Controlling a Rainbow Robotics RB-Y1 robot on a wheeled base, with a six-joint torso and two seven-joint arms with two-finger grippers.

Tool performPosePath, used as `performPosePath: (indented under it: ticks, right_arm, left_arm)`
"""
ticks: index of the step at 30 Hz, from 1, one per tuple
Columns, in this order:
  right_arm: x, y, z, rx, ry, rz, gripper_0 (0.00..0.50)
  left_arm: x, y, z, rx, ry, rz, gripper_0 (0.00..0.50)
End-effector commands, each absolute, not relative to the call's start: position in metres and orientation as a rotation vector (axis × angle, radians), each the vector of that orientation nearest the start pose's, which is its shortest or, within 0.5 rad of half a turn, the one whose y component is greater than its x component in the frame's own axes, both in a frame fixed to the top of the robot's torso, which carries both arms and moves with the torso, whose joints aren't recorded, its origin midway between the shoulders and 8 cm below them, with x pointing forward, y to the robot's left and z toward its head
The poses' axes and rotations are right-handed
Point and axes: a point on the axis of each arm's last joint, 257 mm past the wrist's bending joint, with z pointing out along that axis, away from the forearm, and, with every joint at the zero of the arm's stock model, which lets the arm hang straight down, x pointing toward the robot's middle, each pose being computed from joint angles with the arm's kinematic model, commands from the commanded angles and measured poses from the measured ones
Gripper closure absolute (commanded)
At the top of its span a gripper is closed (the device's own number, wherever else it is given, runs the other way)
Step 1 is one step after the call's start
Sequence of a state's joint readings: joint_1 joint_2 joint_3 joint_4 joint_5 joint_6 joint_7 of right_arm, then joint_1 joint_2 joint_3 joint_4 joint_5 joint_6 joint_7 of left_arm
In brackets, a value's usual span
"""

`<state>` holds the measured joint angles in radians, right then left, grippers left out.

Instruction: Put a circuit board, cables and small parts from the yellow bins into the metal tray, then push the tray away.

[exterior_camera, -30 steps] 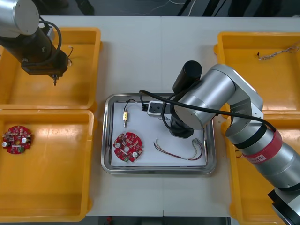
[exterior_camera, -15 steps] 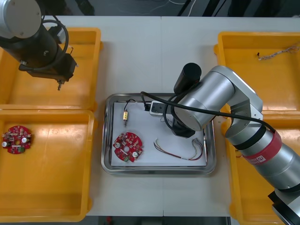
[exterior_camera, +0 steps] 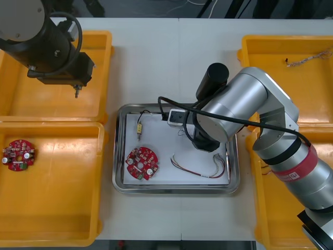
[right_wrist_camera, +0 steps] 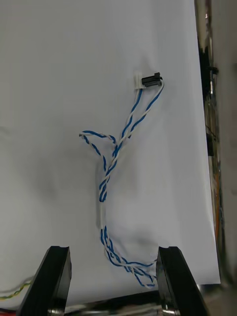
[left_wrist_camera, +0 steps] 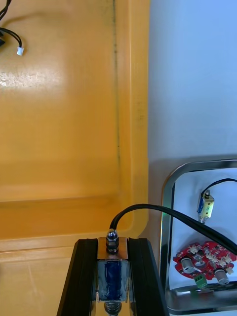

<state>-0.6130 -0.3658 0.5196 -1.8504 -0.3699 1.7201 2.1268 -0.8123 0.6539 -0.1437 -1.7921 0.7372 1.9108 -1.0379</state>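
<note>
Tray [exterior_camera: 118, 151] sits at the middle of the surface [exterior_camera: 156, 62] in the front view. Its white inside already carries a board [exterior_camera: 142, 163], a second part [exterior_camera: 139, 128] and a red-and-yellow cable [exterior_camera: 200, 169]. Over the last second the left gripper [exterior_camera: 77, 94], in the upper left of the frame, has slid right and a little down. It started above the middle of the upper-left bin [exterior_camera: 99, 39] and is now close to that bin's right wall, heading for the tray. The right arm [exterior_camera: 234, 114] has barely shifted and leans over the tray's right half.

From the right wrist, the right gripper [right_wrist_camera: 111, 256] has its fingers standing wide apart with nothing between the pads. A blue-white cable [right_wrist_camera: 116, 163] lies loose on the white floor. Its near end trails between the fingers and its connector lies farther out. I judge that this cable is delivered and this arm is free.

From the left wrist, the left gripper [left_wrist_camera: 112, 244] is clamped on a small part [left_wrist_camera: 112, 269]. A black lead [left_wrist_camera: 168, 215] arcs from that part toward the tray's rim [left_wrist_camera: 170, 187]. The bin's wall [left_wrist_camera: 133, 123] lies just ahead of the fingers. The carry looks about half done. Next, the part must cross the strip of surface and be let go clear of the board.
</note>
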Motion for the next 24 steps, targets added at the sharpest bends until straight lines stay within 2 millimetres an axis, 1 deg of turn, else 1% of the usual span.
performPosePath:
  ticks: [1,4,5,6,7,8,12,13,14,15,18,20,21,22,24]
  right_arm:
    - [0.453,-0.092,-0.212,-1.651,2.100,-0.306,0.000]
    - [0.446,-0.101,-0.202,-1.637,2.126,-0.309,0.000]
    - [0.440,-0.107,-0.194,-1.628,2.140,-0.314,0.000]
    - [0.440,-0.107,-0.194,-1.628,2.140,-0.314,0.000]
    - [0.442,-0.108,-0.181,-1.593,2.123,-0.311,0.000]
    - [0.444,-0.108,-0.173,-1.569,2.110,-0.305,0.000]
    - [0.449,-0.113,-0.153,-1.507,2.084,-0.298,0.000]
    - [0.451,-0.117,-0.141,-1.472,2.069,-0.296,0.000]
    - [0.451,-0.117,-0.141,-1.472,2.069,-0.296,0.000]
    - [0.453,-0.123,-0.130,-1.436,2.055,-0.300,0.000]
    - [0.456,-0.135,-0.114,-1.387,2.040,-0.310,0.000]
    - [0.456,-0.146,-0.111,-1.371,2.050,-0.303,0.000]
    - [0.456,-0.156,-0.109,-1.331,2.077,-0.288,0.000]
    - [0.455,-0.161,-0.110,-1.316,2.091,-0.280,0.000]
    - [0.453,-0.176,-0.108,-1.253,2.134,-0.251,0.000]
  left_arm:
    - [0.496,0.219,-0.092,0.032,2.622,-0.111,0.500]
    - [0.495,0.218,-0.092,0.037,2.623,-0.116,0.500]
    - [0.495,0.217,-0.093,0.041,2.626,-0.117,0.500]
    - [0.495,0.217,-0.093,0.041,2.626,-0.117,0.500]
    - [0.495,0.217,-0.093,0.040,2.625,-0.116,0.500]
    - [0.495,0.217,-0.093,0.042,2.625,-0.118,0.500]
    - [0.495,0.215,-0.093,0.044,2.627,-0.123,0.500]
    - [0.494,0.212,-0.094,0.047,2.629,-0.132,0.499]
    - [0.494,0.212,-0.094,0.047,2.629,-0.132,0.499]
    - [0.494,0.208,-0.095,0.047,2.629,-0.141,0.500]
    - [0.495,0.201,-0.095,0.050,2.625,-0.153,0.500]
    - [0.494,0.195,-0.097,0.056,2.624,-0.159,0.500]
    - [0.494,0.187,-0.097,0.067,2.619,-0.156,0.500]
    - [0.494,0.184,-0.097,0.064,2.616,-0.155,0.500]
    - [0.493,0.171,-0.097,0.048,2.612,-0.156,0.500]
